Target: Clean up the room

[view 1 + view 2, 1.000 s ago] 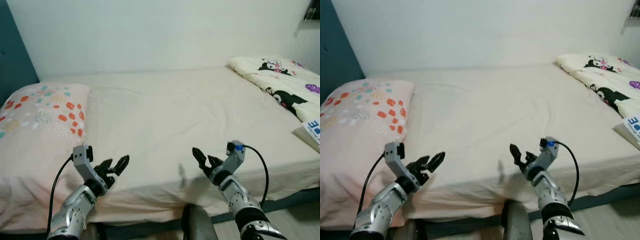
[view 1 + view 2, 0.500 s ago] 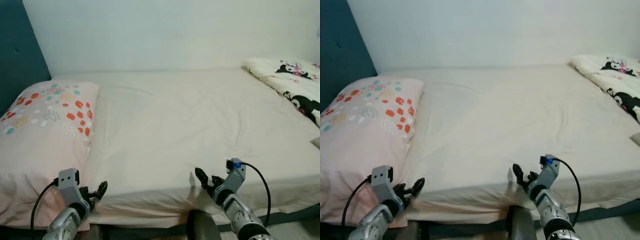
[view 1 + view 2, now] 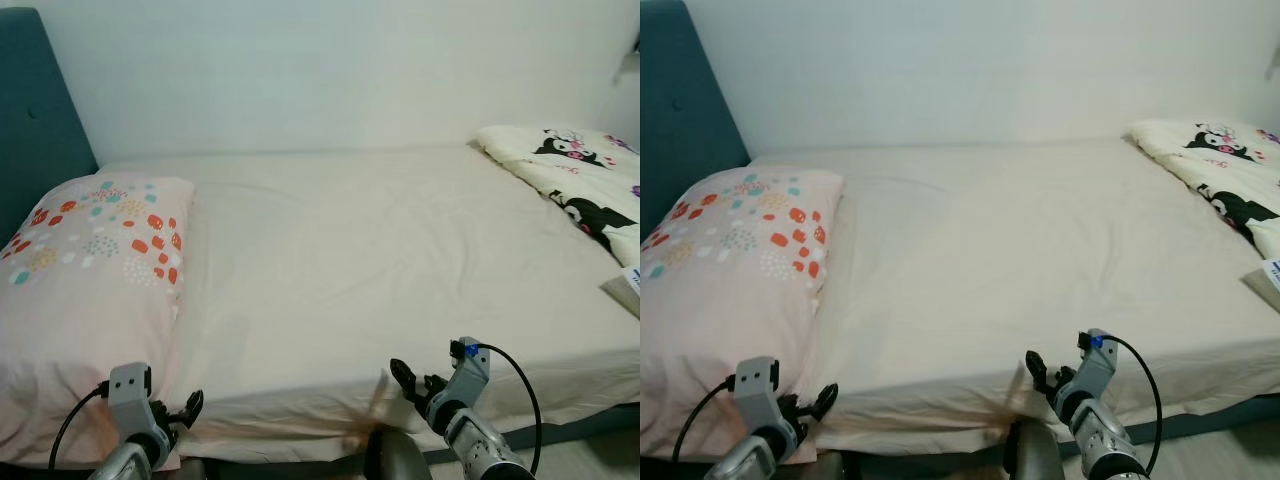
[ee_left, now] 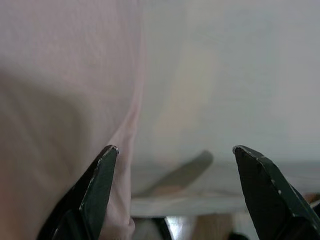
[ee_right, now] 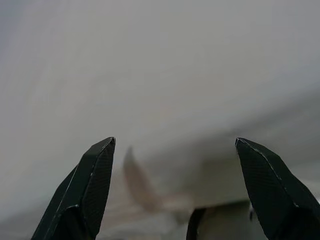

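Grippers are dropping toward the mattress edge, left gripper (image 3: 185,407) at 7 o'clock beside the patterned pillow (image 3: 85,255), right gripper (image 3: 410,378) at 5 o'clock, jaws spread and empty, leaving the cartoon-print blanket (image 3: 585,190) at 3 o'clock untouched.

The two eye views are looking forward and down from the robot's head, facing across a bed (image 3: 380,260) toward a pale wall (image 3: 330,70); both are sharing the same scene, the right eye sitting slightly to one side, so the patterned pillow (image 3: 90,250) and the cartoon-print blanket (image 3: 570,180) are appearing in each; the left wrist camera is looking along its parted black fingers (image 4: 95,190), very near the pillow's edge and the bed's front; the right wrist camera is looking along its own spread fingers (image 5: 90,185), close to the sheet at the bed's edge.
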